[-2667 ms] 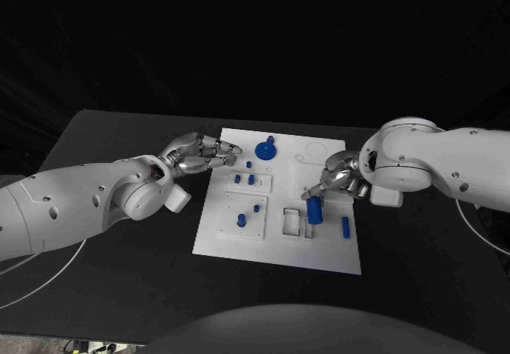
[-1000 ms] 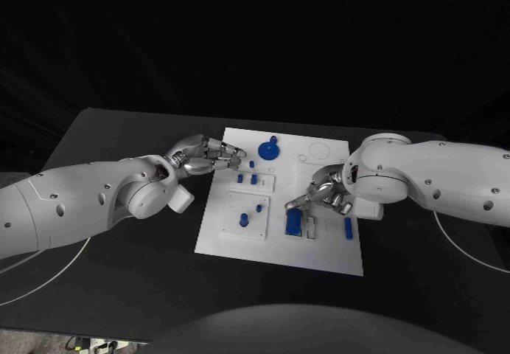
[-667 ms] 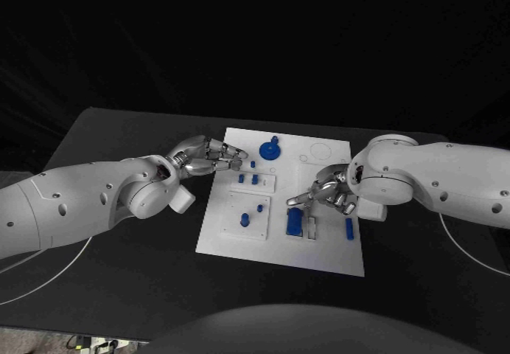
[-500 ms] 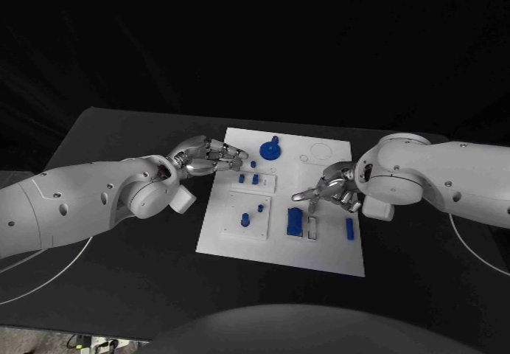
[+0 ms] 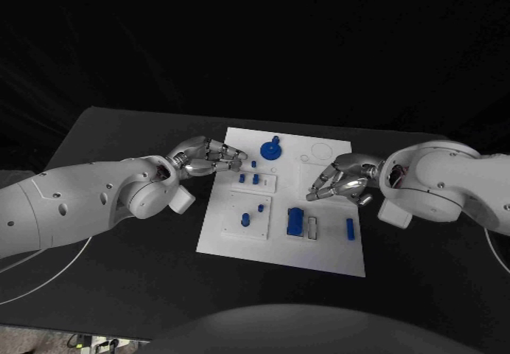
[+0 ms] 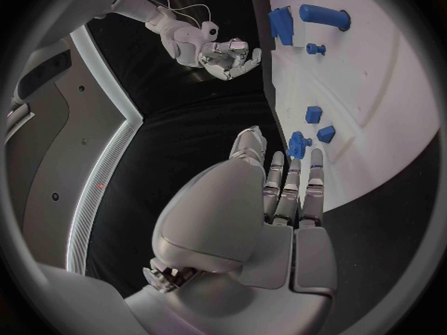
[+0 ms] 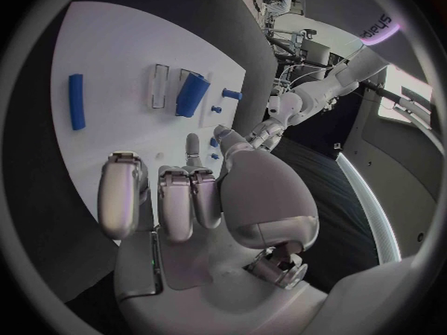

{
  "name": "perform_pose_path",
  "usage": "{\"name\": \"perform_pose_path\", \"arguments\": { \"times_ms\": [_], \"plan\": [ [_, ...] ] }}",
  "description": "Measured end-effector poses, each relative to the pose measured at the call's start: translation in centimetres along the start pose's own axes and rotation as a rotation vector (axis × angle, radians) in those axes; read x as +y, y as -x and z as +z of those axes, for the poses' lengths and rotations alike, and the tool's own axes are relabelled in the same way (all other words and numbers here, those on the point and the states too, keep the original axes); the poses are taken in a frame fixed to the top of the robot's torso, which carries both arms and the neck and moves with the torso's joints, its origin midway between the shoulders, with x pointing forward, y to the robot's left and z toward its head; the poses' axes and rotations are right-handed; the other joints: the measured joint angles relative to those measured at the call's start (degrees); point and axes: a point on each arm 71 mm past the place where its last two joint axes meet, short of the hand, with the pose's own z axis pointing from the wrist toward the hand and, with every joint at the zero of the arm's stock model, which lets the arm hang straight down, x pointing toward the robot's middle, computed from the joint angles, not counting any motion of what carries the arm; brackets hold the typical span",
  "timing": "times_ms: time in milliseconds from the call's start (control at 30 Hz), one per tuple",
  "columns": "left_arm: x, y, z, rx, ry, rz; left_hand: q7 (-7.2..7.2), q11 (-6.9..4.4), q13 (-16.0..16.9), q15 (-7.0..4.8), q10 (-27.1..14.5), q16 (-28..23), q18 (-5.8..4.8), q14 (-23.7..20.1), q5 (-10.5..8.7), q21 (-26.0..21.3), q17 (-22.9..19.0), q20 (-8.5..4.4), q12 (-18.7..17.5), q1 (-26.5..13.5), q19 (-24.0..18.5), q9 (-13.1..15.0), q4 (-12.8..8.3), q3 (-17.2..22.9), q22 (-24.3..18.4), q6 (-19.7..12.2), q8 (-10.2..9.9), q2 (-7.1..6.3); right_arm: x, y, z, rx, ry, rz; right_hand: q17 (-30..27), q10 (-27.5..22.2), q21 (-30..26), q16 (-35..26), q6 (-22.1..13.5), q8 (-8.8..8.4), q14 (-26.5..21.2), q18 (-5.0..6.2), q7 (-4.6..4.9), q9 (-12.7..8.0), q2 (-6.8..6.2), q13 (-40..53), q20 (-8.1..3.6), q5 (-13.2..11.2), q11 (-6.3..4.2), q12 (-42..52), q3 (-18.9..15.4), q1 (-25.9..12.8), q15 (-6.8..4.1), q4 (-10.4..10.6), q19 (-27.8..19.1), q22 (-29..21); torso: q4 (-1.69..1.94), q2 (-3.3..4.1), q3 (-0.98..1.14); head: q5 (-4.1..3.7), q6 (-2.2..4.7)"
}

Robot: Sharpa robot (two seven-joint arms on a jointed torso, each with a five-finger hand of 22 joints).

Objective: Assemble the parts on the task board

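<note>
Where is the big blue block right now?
In the head view the big blue block sits in a slot on the white board, beside an empty slot, with a blue bar farther right.

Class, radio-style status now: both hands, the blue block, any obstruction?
Left hand open at task board edge. Right hand open, above board. Blue block seated in its slot. Nothing obstructing.

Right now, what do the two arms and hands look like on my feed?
Both arms have smooth, rounded white shells dotted with small dark screw holes. The left hand and right hand are silver metal, with segmented fingers and a bulbous polished palm shell, clearest in the wrist views. A thin pale cable loops beside the left arm.
</note>
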Motion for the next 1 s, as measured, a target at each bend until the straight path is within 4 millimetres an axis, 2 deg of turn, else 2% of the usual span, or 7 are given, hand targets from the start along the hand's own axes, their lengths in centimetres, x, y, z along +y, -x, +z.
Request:
{"name": "perform_pose_path", "arguments": {
  "times_ms": [133, 233, 300, 400, 500, 667, 1000],
  "plan": [
    [0.2, 0.0, -0.1, -0.001, 0.002, -0.002, 0.00, 0.00, 0.00, 0.20, 0.00, 0.24, 0.00, 0.20, 0.00, 0.00, 0.04, 0.00, 0.00, 0.29, 0.00, 0.00, 0.00, 0.00, -0.07, 0.00, 0.00, 0.05, 0.2, -1.3, -0.1, -0.082, 0.112, -0.074, 0.04, 0.00, 0.00, 0.00, -7.95, 11.88, 0.00, 0.00, 0.00, 12.17, 0.31, 0.00, 0.31, 1.37, 0.00, 0.00, -0.72, 2.18, 0.00, 0.03, -0.14, 0.00, -0.08, -0.04, -0.01, -0.10, 0.00],
    [0.4, 0.0, -0.3, 0.000, 0.005, -0.005, 0.00, 0.00, 0.00, 0.20, 0.00, 0.24, 0.00, 0.20, 0.00, 0.23, 0.04, 0.00, 0.00, 0.29, 0.00, 0.00, 0.00, 0.00, -0.07, 0.00, 0.00, 0.05, 0.2, -2.5, -0.1, -0.130, 0.187, -0.140, 0.05, 0.00, 0.00, 0.00, -11.35, 20.51, 0.00, 0.00, -0.30, 20.13, -0.03, 0.00, 0.52, 5.94, 0.00, 0.00, -1.04, 2.48, 0.00, 1.27, -0.35, 0.00, -0.15, -0.05, 0.00, -0.18, 0.00],
    [0.5, 0.0, -0.3, 0.001, 0.006, -0.007, 0.00, 0.20, 0.00, 0.20, 0.20, 0.24, 0.00, 0.20, 0.02, 0.23, 0.04, 0.00, 0.00, 0.29, 0.00, 0.00, 0.00, 0.00, -0.07, 0.00, 0.00, 0.05, 0.2, -3.3, -0.1, -0.155, 0.232, -0.180, 0.04, 0.00, 0.00, 0.00, -12.14, 25.63, 0.00, 0.00, -0.85, 22.72, -0.51, 0.00, 0.52, 12.12, 0.00, 0.00, -0.46, 2.83, 0.00, 2.22, -0.35, -0.01, -0.18, -0.07, 0.03, -0.25, 0.00],
    [0.7, 0.0, -0.5, 0.001, 0.007, -0.009, 0.00, 0.20, 0.00, 0.20, 0.20, 0.24, 0.00, 0.20, 0.24, 0.23, 0.04, 0.00, 0.00, 0.29, 0.00, -0.01, 0.00, 0.00, -0.12, 0.00, 0.00, 0.05, 0.1, -4.5, 0.0, -0.178, 0.284, -0.228, 0.04, -0.20, 0.25, 0.00, -14.49, 31.70, 0.00, 0.00, -1.28, 23.11, -1.77, 0.00, 0.52, 14.64, -0.20, 0.00, 0.71, 2.33, 0.00, 3.83, -0.35, -0.01, -0.22, -0.08, 0.07, -0.42, 0.00],
    [0.7, 0.1, -0.6, -0.001, 0.008, -0.010, 0.00, 0.20, 0.00, 0.20, 0.20, 0.24, 0.00, 0.20, 0.24, 0.23, 0.03, 0.00, 0.00, 0.29, 0.00, -0.01, 0.00, 0.00, -0.12, 0.00, 0.00, 0.05, 0.0, -5.5, 0.1, -0.190, 0.319, -0.262, 0.04, -0.21, 0.21, 0.00, -16.66, 34.18, 0.00, 0.00, -1.13, 23.11, -2.41, -0.01, 0.52, 11.91, -0.21, 0.00, 1.09, 2.23, 0.00, 5.13, -0.35, -0.01, -0.28, -0.08, 0.05, -0.44, 0.00],
    [0.9, 0.3, -0.9, -0.004, 0.010, -0.011, 0.00, 0.20, 0.00, 0.20, 0.20, 0.24, 0.01, 0.20, 0.24, 0.23, 0.03, 0.00, 0.00, 0.59, 0.00, -0.01, -0.18, 0.18, -0.12, 0.00, 0.00, 0.35, -0.2, -6.8, 0.5, -0.200, 0.355, -0.309, 0.04, -0.21, -0.96, 0.00, -18.65, 35.90, 0.00, 0.00, -0.71, 23.11, -2.83, -0.01, 1.03, 6.62, -0.21, 0.00, 0.97, 2.39, -0.01, 5.99, -0.86, -0.01, -0.43, -0.02, -0.01, -0.21, 0.00],
    [0.9, 0.4, -1.0, -0.004, 0.010, -0.013, 0.00, 0.20, 0.00, 0.20, 0.20, 0.24, 0.00, 0.20, 0.48, 0.23, 0.02, 0.00, 0.00, 0.81, 0.00, -0.01, -0.18, 0.18, -0.17, 0.00, 0.00, 0.13, -0.6, -8.1, 1.4, -0.197, 0.372, -0.349, 0.03, -0.21, -2.34, 0.00, -19.47, 38.34, 0.01, 0.00, -0.71, 23.10, -3.47, -0.01, 1.10, 7.89, -0.21, 0.00, 1.13, 3.03, -0.01, 6.28, -1.45, -0.02, -0.48, -0.01, -0.01, -0.07, 0.00]
  ]
}}
